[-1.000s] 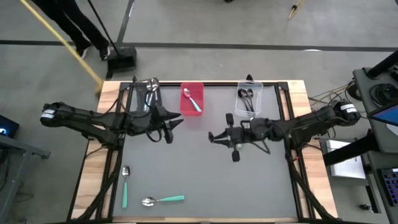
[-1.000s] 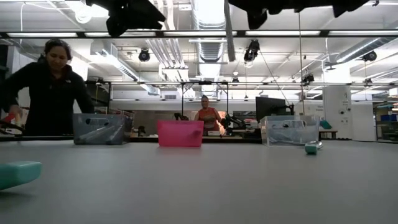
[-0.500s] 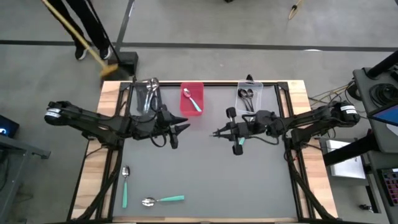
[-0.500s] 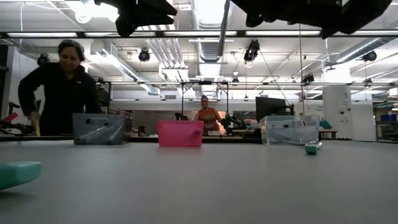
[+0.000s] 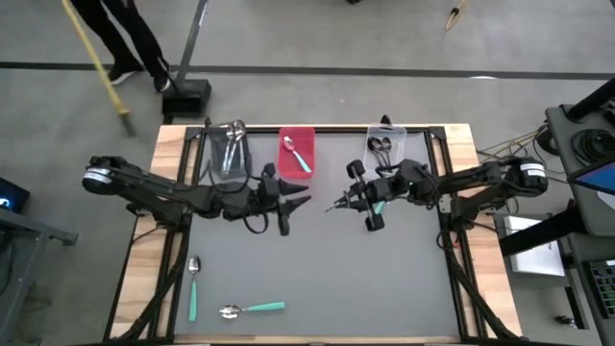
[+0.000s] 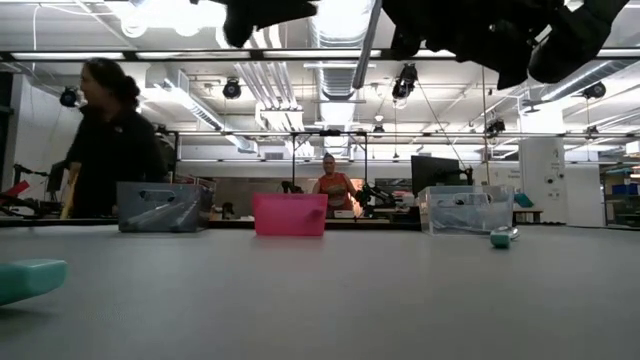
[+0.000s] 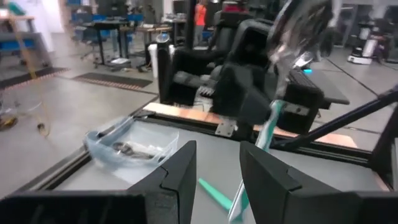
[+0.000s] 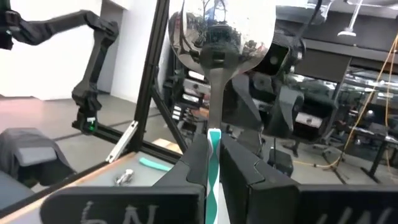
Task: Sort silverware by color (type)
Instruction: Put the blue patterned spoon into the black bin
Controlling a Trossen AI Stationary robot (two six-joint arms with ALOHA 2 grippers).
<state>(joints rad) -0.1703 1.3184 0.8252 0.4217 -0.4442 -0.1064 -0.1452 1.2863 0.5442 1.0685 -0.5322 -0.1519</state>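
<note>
My right gripper (image 5: 338,205) hangs over the table's middle, shut on a teal-handled spoon (image 8: 214,81) whose silver bowl points at my left gripper (image 5: 306,200). The left gripper is open, and its fingers (image 7: 180,168) stand a short way from that bowl, touching nothing. Two teal-handled spoons (image 5: 193,285) (image 5: 252,308) lie flat near the front left. Another teal handle (image 6: 500,237) lies on the table under the right arm. A grey bin (image 5: 229,149), a red bin (image 5: 296,152) and a clear bin (image 5: 385,152) stand along the far edge, each with spoons in it. My right gripper pinches the spoon's teal handle (image 8: 213,152) between its two fingers, which lie along the handle. The fingers come from the table's right, tipped a little upward. The bowl (image 8: 221,28) sticks out past the fingertips, and the spoon is lifted clear of the table.
The grey mat (image 5: 317,279) has free room in its middle and at the near right. Black frame rails (image 5: 461,279) run along both sides. A person (image 6: 105,140) stands beyond the far left corner, and another person (image 6: 330,185) is farther back.
My left gripper has gone toward the table's right, closing on the right gripper. My right gripper has turned at the wrist and tipped its fingers up with the spoon, shifting a little toward the far edge. The person behind has turned to the side.
</note>
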